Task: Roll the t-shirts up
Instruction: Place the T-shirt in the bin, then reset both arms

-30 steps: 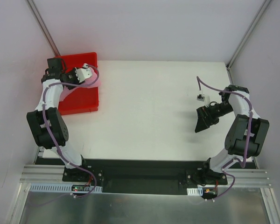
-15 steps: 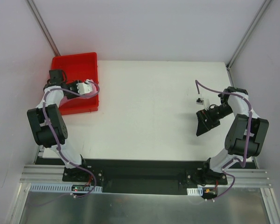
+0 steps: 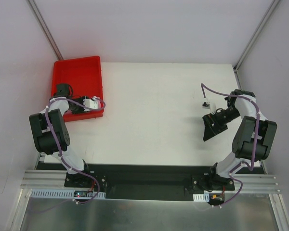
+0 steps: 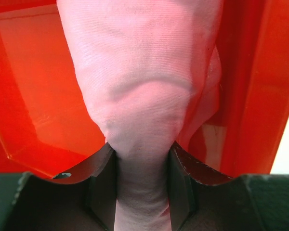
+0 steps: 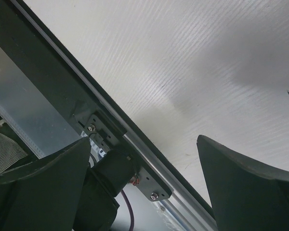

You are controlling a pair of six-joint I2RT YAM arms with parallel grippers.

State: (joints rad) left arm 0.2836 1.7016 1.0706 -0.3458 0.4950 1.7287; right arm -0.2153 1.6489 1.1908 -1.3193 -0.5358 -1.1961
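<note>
White desk between pale walls, red tray at its far left corner. Pinches bunched pink t-shirt between left fingers, over tray floor, by tray's near wall. Holds right fingers spread wide above right side of desk, touching nothing.

Two white-and-black jointed robot arms rise from bases side by side at the near edge. The left arm folds tightly back on itself, its forearm and wrist lying low at the far left. Its dark left fingers are partly closed, pinching a bunched neck of light-pink cotton t-shirt between them. The right arm bends up and inward, with its wrist angled back toward the near edge. Its black right fingers are spread wide apart and empty.
</note>
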